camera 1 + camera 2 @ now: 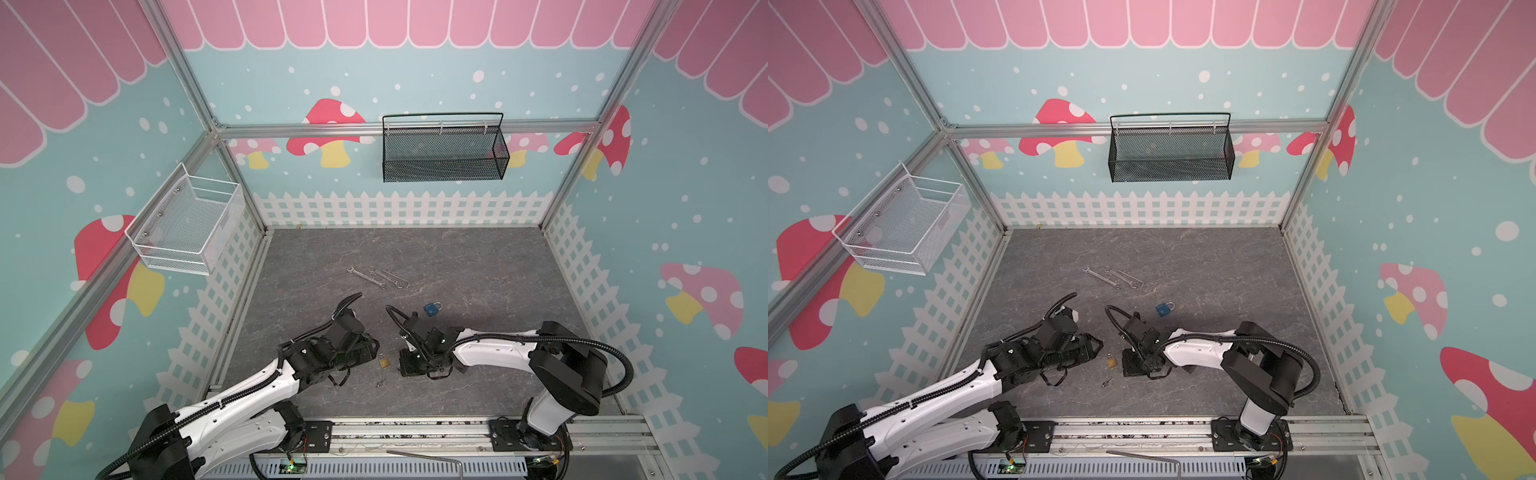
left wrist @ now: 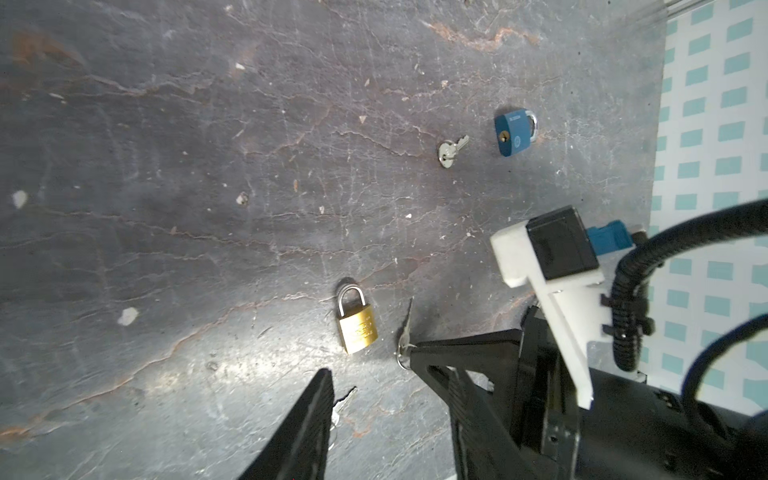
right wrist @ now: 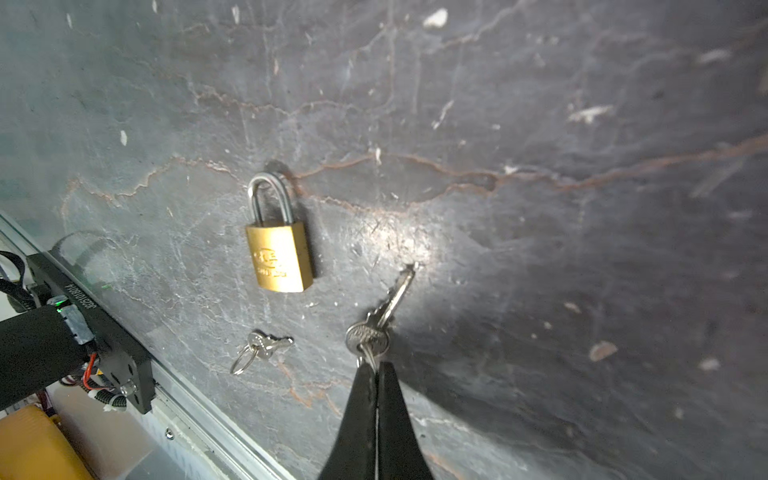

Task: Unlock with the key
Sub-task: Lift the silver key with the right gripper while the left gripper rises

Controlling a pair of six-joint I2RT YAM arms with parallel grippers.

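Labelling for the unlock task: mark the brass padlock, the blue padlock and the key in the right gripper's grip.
brass padlock (image 3: 279, 259), right wrist view, middle of its brass body.
blue padlock (image 2: 513, 135), left wrist view, middle of its blue body.
gripped key (image 3: 368, 337), right wrist view, its round head.

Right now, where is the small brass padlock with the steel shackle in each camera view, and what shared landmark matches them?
In a top view: small brass padlock low centre, between the arms.
In a top view: same spot.
Left wrist: beside the silver key.
Right wrist: beside that key too.
Landmark: the right gripper's fingers, shut on the silver key.
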